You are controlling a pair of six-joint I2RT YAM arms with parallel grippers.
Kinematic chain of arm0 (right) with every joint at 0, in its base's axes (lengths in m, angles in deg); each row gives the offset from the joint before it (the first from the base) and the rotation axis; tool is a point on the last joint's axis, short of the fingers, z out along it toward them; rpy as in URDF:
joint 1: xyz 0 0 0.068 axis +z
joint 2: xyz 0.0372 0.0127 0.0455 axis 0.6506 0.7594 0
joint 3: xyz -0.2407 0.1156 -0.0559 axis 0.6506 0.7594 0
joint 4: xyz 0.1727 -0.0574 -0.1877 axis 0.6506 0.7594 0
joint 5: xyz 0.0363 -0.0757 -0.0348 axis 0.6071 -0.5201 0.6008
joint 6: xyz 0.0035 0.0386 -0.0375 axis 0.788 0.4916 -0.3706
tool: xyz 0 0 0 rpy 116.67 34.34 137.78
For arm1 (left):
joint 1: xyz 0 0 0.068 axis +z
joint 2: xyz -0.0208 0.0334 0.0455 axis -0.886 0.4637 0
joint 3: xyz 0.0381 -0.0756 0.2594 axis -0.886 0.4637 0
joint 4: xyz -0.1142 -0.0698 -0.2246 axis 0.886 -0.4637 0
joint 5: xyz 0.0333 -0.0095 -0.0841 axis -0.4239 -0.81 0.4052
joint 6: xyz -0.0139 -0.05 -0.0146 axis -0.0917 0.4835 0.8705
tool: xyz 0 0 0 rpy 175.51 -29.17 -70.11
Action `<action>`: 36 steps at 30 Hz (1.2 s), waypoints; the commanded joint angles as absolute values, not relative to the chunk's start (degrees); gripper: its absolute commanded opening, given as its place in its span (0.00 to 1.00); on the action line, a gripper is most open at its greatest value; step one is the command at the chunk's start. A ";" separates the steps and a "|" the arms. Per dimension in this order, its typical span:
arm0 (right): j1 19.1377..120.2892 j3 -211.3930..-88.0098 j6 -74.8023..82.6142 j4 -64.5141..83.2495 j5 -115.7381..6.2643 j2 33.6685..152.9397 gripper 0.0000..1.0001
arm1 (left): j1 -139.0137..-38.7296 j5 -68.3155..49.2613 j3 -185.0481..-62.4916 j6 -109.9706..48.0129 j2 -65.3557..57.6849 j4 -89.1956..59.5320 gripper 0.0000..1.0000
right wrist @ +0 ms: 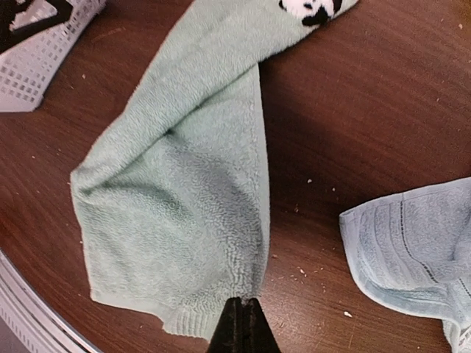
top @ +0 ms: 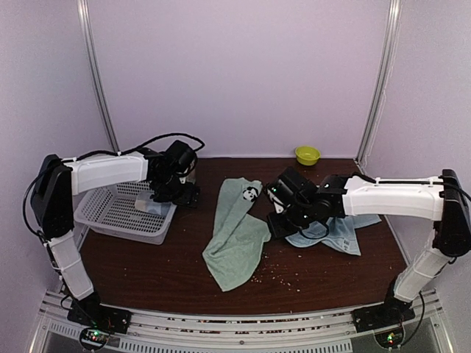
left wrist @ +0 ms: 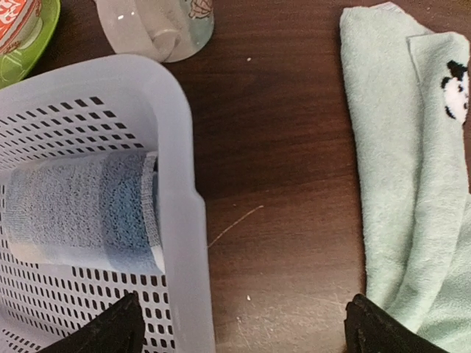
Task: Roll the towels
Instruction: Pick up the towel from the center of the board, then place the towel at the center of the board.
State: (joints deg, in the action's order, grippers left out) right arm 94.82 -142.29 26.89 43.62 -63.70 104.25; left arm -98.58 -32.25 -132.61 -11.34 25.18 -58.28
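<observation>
I see left gripper (left wrist: 243,334) released | rolled blue towel (left wrist: 81,209) in basket (left wrist: 176,147) at its left | mint towel (left wrist: 390,147) with panda patch (left wrist: 458,90) at its right | mug (left wrist: 158,29) ahead | right gripper (right wrist: 241,327) clenched at mint towel's edge, flat blue towel (right wrist: 412,243) to its right

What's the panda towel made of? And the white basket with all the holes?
The panda towel looks like soft terry cloth: its mint surface is fuzzy and matte, and it sags into loose folds. The basket is probably hard plastic: its white walls are smooth and slightly shiny, with neat, even slots.
</observation>
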 commanded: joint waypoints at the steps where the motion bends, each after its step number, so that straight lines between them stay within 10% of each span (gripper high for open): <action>1: 94.08 -144.39 23.41 43.63 -67.41 98.14 0.00 | -99.08 -25.61 -131.86 -11.64 16.52 -56.31 0.98; 14: 97.03 -195.25 3.65 59.83 -51.63 101.88 0.00 | -100.44 -37.39 -123.06 -4.00 -10.68 -55.79 0.97; 26: 89.05 -131.78 17.21 41.73 -62.62 77.51 0.00 | -100.47 -31.73 -115.79 -7.16 -10.81 -49.32 0.94; 36: 88.97 -125.44 17.02 39.23 -62.35 73.05 0.00 | -106.84 -22.72 -116.56 -8.33 0.14 -43.04 0.90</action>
State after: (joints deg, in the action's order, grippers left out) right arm 88.84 -124.52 16.62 43.45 -61.06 73.87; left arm -103.30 -26.65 -115.32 -7.40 -4.44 -48.05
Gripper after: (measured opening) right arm 0.007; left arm 0.913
